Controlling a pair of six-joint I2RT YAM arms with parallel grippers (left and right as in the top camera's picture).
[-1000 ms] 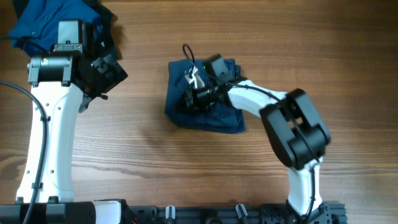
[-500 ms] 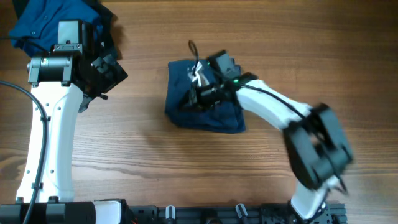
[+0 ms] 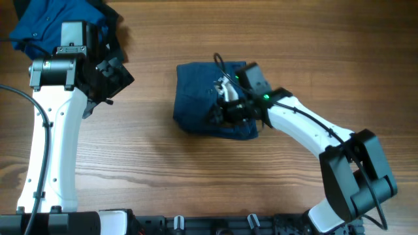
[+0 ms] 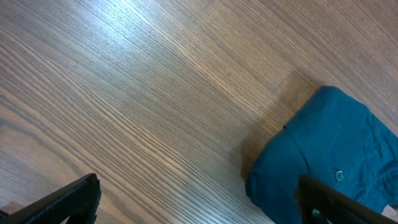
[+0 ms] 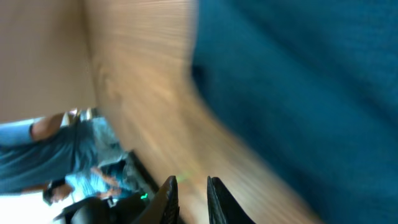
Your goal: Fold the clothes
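A dark navy garment (image 3: 196,104) lies folded into a rough square on the middle of the table; in the right wrist view it fills the upper right (image 5: 298,81). My right gripper (image 3: 220,112) hovers over its right half. Its jaws (image 5: 193,193) stand a narrow gap apart with only wood showing between them. A brighter blue buttoned shirt (image 3: 39,19) is bunched at the far left corner. My left gripper (image 3: 111,75) hangs just right of the shirt, wide open and empty (image 4: 196,202).
A thin black cable (image 3: 219,62) loops above the right wrist over the navy piece. The arm bases (image 3: 196,225) line the table's near edge. Bare wood (image 3: 150,170) lies between the arms.
The right arm has swung out to the right, drawing its gripper from the middle of the navy piece toward its right side. Its jaws have parted slightly. The left arm is unmoved.
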